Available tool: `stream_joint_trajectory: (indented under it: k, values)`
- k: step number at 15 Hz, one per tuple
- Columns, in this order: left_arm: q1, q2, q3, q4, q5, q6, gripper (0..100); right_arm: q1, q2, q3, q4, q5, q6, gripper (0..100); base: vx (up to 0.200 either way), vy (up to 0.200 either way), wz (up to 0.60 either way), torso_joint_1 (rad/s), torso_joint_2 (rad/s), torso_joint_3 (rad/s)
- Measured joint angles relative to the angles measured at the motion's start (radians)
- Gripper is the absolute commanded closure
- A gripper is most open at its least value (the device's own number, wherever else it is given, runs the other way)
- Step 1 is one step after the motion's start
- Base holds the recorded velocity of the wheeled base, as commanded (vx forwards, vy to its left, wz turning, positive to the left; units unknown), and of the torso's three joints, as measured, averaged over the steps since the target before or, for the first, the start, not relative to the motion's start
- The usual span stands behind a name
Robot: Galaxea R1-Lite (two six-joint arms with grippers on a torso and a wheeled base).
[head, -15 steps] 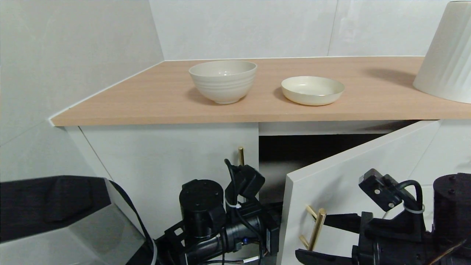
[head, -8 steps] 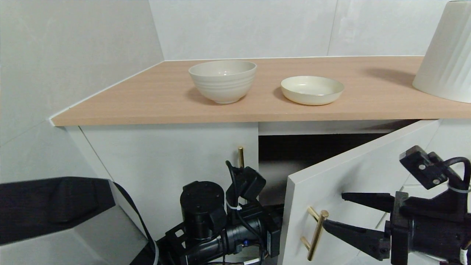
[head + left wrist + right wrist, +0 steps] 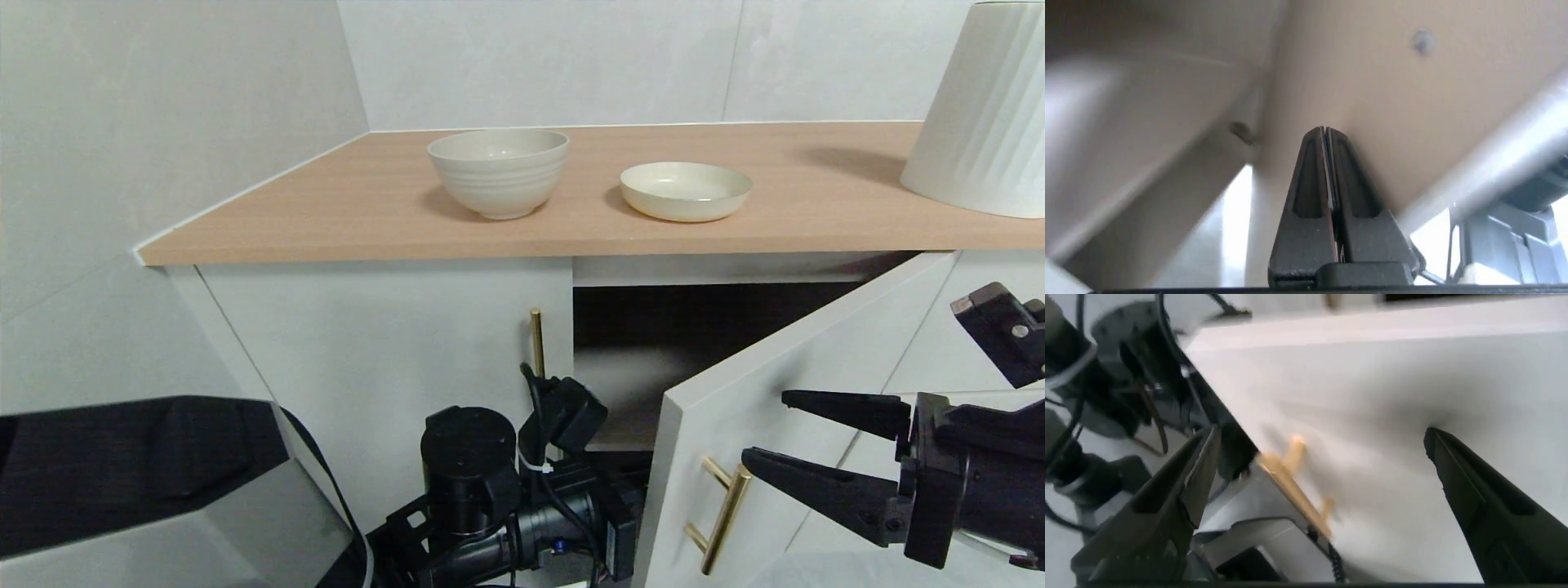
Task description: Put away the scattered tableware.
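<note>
A ribbed cream bowl [image 3: 498,171] and a shallow cream dish [image 3: 686,189] stand side by side on the wooden countertop [image 3: 343,220]. Below them, the right cabinet door [image 3: 808,367] stands partly ajar, and its gold handle [image 3: 718,518] also appears in the right wrist view [image 3: 1290,478]. My right gripper [image 3: 765,427] is open just right of that handle and holds nothing; its own wrist view has the gripper [image 3: 1321,433] facing the door front. My left gripper [image 3: 1325,131] is shut and empty, low by the cabinet, its arm [image 3: 506,506] in front of the left door.
A large white ribbed lampshade [image 3: 980,114] sits on the countertop at the far right. The left cabinet door [image 3: 375,367] is closed, with a gold handle [image 3: 536,339]. A dark opening [image 3: 694,318] shows behind the ajar door. Tiled walls close in the left and back.
My right gripper has drawn back to the right and risen, from straddling the door handle to just beside it. The head view has shifted a little. The left arm stays low.
</note>
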Motion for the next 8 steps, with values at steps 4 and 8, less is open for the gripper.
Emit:
stream_joint_trajectory:
  k: [4,8]
  values:
    - [0.002,0.027,-0.046,0.003,0.003,0.0,100,0.0,-0.023,-0.006,0.004,0.002,0.001,0,0.0,0.0,0.0,0.0,0.0,0.0]
    - [0.003,0.036,-0.1,0.072,0.007,0.0,100,0.0,-0.052,-0.015,0.008,0.003,0.001,0,0.0,0.0,0.0,0.0,0.0,0.0]
